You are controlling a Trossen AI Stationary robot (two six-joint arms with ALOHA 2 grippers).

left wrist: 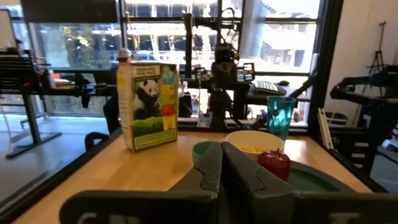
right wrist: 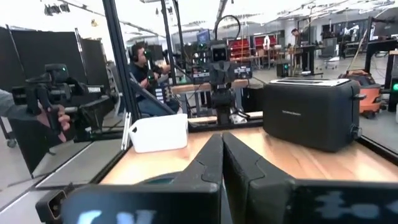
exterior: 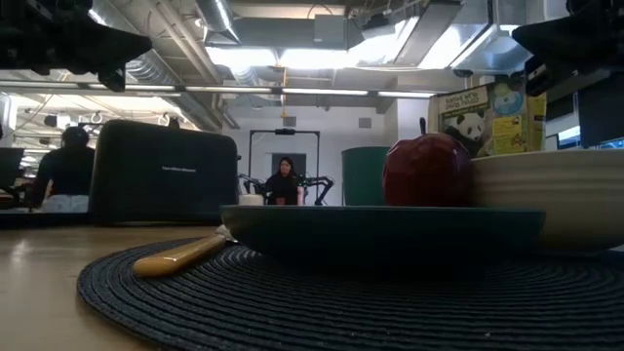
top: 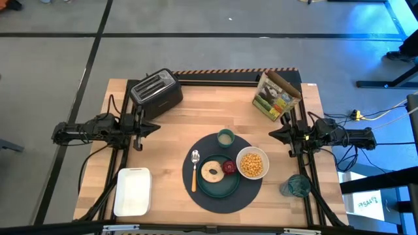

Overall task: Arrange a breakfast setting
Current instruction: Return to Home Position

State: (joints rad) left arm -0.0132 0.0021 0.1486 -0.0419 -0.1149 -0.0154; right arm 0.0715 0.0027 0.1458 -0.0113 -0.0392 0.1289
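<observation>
A dark round mat [top: 222,196] lies at the table's near middle. On it rest a teal plate [top: 221,185] with a bagel [top: 212,171] and a red fruit [top: 229,166], a white bowl [top: 252,164] of yellow cereal, a small green cup [top: 225,137] and an orange-handled spoon [top: 194,171]. My left gripper [top: 157,128] is shut and empty at the table's left side. My right gripper [top: 272,134] is shut and empty at the right side. In the low view the fruit [exterior: 426,168] sits on the plate [exterior: 380,226].
A black toaster [top: 156,92] stands at the far left, a panda cereal box [top: 276,96] at the far right, a white rectangular tray [top: 132,190] at the near left, a blue-green glass [top: 296,185] at the near right. People sit in the room beyond.
</observation>
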